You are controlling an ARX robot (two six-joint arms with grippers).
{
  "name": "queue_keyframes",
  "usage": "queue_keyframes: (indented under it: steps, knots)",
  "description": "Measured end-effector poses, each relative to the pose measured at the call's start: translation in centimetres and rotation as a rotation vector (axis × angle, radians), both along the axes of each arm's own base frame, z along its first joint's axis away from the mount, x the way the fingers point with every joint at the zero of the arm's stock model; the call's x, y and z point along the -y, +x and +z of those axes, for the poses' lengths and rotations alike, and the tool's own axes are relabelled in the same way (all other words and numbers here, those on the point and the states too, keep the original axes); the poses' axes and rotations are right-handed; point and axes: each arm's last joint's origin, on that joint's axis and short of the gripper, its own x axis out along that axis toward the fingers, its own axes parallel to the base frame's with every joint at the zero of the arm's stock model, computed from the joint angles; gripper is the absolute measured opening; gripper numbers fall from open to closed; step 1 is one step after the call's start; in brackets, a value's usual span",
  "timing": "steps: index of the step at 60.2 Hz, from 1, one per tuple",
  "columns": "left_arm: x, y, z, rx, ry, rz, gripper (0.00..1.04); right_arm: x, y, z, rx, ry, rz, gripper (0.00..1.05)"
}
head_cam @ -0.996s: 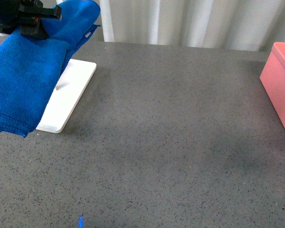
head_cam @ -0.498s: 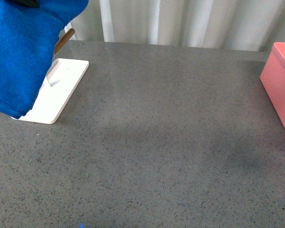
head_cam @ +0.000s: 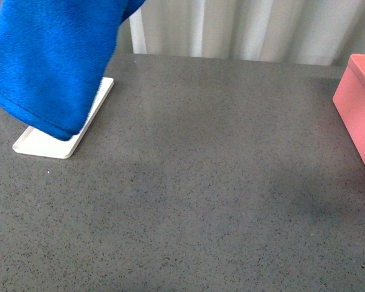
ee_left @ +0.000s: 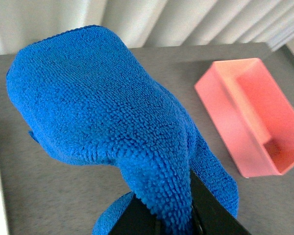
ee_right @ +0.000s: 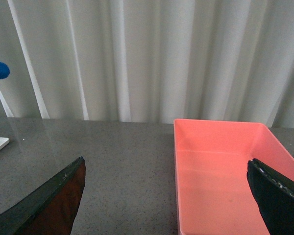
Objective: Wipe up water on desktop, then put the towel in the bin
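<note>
The left end effector [ee_left: 172, 218] is clamped on a gathered fold of the towel [head_cam: 55, 61]. The towel is held clear of the worktop [head_cam: 219, 182] in the upper left of the front frame, presumably for carrying to the spill. The white base of the towel rack is half hidden behind it. The right end effector [ee_right: 166, 205] is held wide apart, facing the pink bin [ee_right: 220, 166]. No water can be made out, and the left arm is cut off.
</note>
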Motion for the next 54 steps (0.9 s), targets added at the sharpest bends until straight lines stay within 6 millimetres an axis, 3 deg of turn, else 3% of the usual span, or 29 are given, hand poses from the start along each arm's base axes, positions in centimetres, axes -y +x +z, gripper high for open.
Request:
queue_keyframes:
  steps: [12,22,35,39,45,54]
  knots:
    - [3.2,-2.3,0.3,0.051,-0.124,-0.115,0.04,0.0,0.0,0.0,0.0,0.0,0.0,0.98]
    - [5.4,-3.6,-0.9,0.079,-0.195,-0.16,0.04,0.0,0.0,0.0,0.0,0.0,0.0,0.98]
    - [5.8,-3.9,-1.3,0.057,-0.207,-0.163,0.04,0.0,0.0,0.0,0.0,0.0,0.0,0.98]
    - [5.8,-3.9,-1.3,0.056,-0.209,-0.161,0.04,0.0,0.2,-0.2,-0.181,0.066,0.048,0.98]
    - [5.8,-3.9,-1.3,0.057,-0.21,-0.161,0.04,0.6,1.5,-0.5,-0.382,0.159,0.091,0.98]
    - [5.8,-3.9,-1.3,0.058,-0.21,-0.161,0.04,0.9,4.1,0.3,-0.408,0.176,0.21,0.98]
